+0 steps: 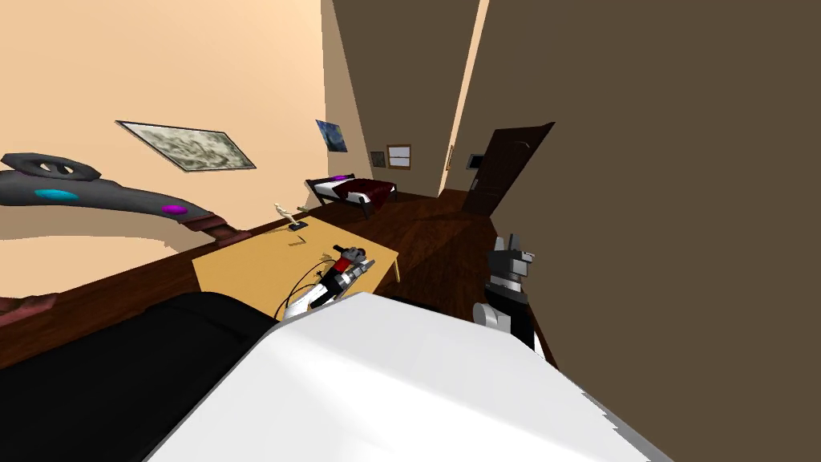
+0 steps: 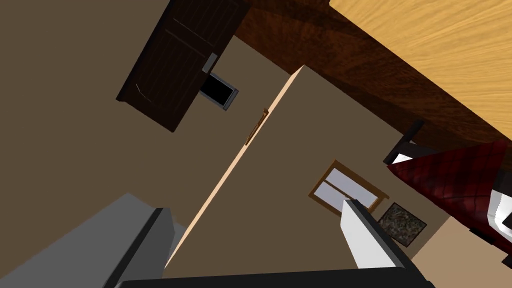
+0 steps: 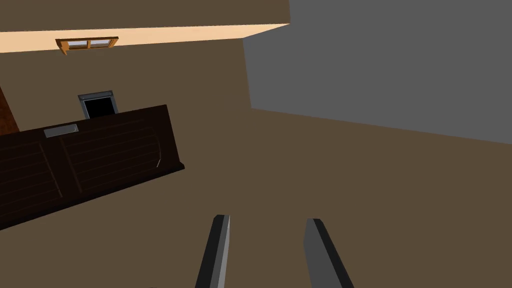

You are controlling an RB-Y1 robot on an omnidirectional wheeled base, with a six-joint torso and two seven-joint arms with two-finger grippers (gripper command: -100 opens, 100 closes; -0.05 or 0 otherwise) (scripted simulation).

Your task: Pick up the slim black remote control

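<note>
I noted the slim black remote control (image 1: 298, 227) on the tan wooden table (image 1: 232, 273), ahead-left of my spread left gripper (image 1: 361, 258), the nearer one (right gripper (image 1: 511, 245) also spread, well apart).

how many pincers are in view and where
2: the left pincer, open, over the yellow table, apart from the black remote; the right pincer, open, out by the brown wall.

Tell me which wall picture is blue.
The small picture at the cream wall's far end is blue; the large picture nearer me is pale grey.
</note>
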